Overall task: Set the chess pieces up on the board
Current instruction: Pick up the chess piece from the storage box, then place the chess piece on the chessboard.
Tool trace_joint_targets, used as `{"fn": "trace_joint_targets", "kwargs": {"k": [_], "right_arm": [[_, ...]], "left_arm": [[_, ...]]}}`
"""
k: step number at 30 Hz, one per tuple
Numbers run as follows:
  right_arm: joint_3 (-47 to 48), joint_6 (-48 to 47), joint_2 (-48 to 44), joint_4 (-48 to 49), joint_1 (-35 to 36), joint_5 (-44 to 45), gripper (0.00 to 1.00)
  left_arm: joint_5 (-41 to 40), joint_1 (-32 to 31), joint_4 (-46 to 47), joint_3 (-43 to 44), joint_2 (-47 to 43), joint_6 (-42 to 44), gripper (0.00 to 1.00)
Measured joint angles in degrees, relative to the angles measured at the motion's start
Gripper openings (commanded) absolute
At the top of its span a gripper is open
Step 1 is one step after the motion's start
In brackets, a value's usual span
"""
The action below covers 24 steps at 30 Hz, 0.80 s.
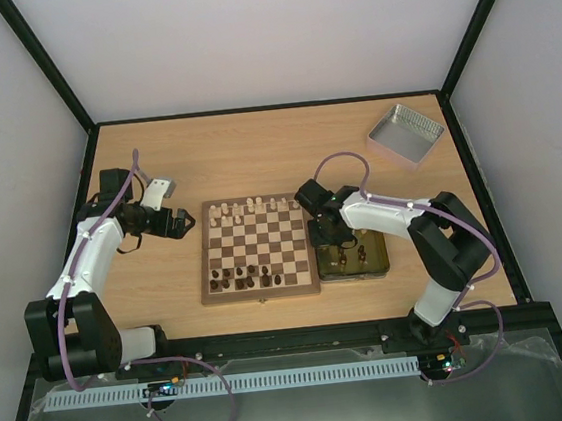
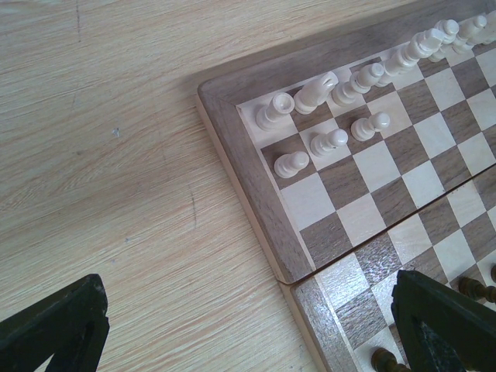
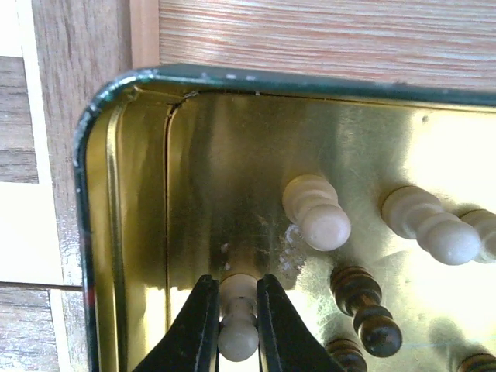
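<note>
Wood-grain table [image 1: 255, 153], white walls [image 1: 242, 34] behind: the right gripper [image 3: 235, 293] is nearly closed, its two black fingers pinching a pale piece [image 3: 238, 333] by the neck near a corner of the tin [image 3: 124, 194]. More pale pieces [image 3: 316, 213] and dark pieces [image 3: 368, 310] lie just beside it, close enough to be knocked. A clean job likely calls for a straight lift until the piece clears the tin's wall, then a carry left to the board [image 1: 262, 293], just beside the tin. Pale men [image 1: 251, 209] line the board's far side and dark men [image 1: 247, 272] its near side, so this one probably belongs at the far side, set upright on a free square. The left gripper [image 1: 186, 222] hangs wide open and empty off the board's left edge.
</note>
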Motion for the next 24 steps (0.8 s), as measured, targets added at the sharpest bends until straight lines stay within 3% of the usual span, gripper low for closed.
{"fn": "trace_joint_targets", "kwargs": {"k": [13, 24], "right_arm": [[3.28, -0.09, -3.17, -5.73, 0.0, 2.27, 0.03], [22.64, 0.13, -3.15, -15.67, 4.72, 5.11, 0.02]], "left_arm": [[0.0, 0.0, 0.07, -0.33, -0.52, -0.02, 0.99], [0.13, 0.0, 0.48, -0.39, -1.07, -0.04, 0.99]]}}
